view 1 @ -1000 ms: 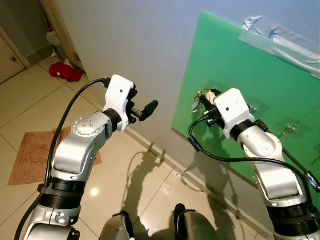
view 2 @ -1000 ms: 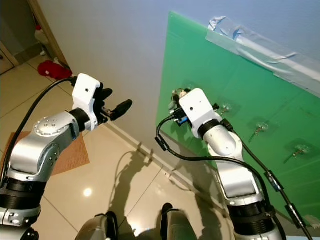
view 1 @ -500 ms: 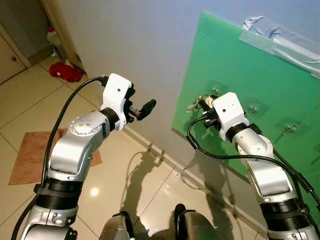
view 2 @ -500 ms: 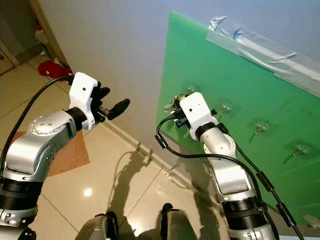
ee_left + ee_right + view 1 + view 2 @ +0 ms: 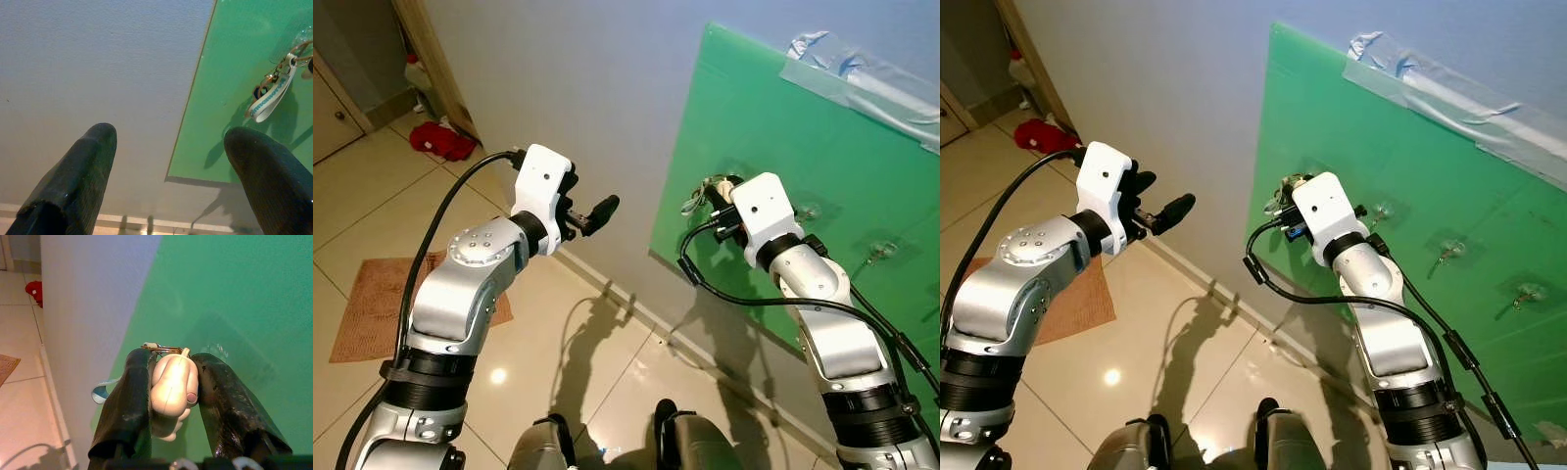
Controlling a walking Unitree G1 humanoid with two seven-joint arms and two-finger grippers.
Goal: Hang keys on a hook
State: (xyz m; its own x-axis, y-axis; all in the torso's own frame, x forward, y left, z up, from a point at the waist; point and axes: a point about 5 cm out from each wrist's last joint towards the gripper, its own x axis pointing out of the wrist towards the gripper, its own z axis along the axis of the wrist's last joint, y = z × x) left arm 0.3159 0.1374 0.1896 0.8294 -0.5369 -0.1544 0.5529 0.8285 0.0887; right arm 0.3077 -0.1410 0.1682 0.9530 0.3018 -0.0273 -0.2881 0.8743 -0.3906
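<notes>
The keys (image 5: 168,382), a bunch with a cream-coloured fob, a metal ring and a pale blue-and-white strap, sit clamped between the two black fingers (image 5: 124,401) of your right gripper (image 5: 171,391). You hold them right up against the green board (image 5: 822,127), at the spot where a clear hook (image 5: 305,36) is stuck near the board's lower left corner. In the left wrist view the ring lies at that hook and the strap (image 5: 271,95) dangles below it, throwing a shadow on the board; you cannot tell from these pictures whether the ring is actually over the hook. More clear hooks (image 5: 1447,250) dot the board farther to your right, and a strip of clear tape (image 5: 1430,73) runs along its top edge, fastening it to the grey wall (image 5: 587,88).

Your left gripper (image 5: 166,171) is raised in front of the bare wall, well left of the board, its fingers spread wide with nothing between them.

Beyond your left arm you see a tiled floor (image 5: 372,196), a brown mat (image 5: 372,294) and a red cloth (image 5: 440,142) lying beside a wooden door frame (image 5: 431,49).
</notes>
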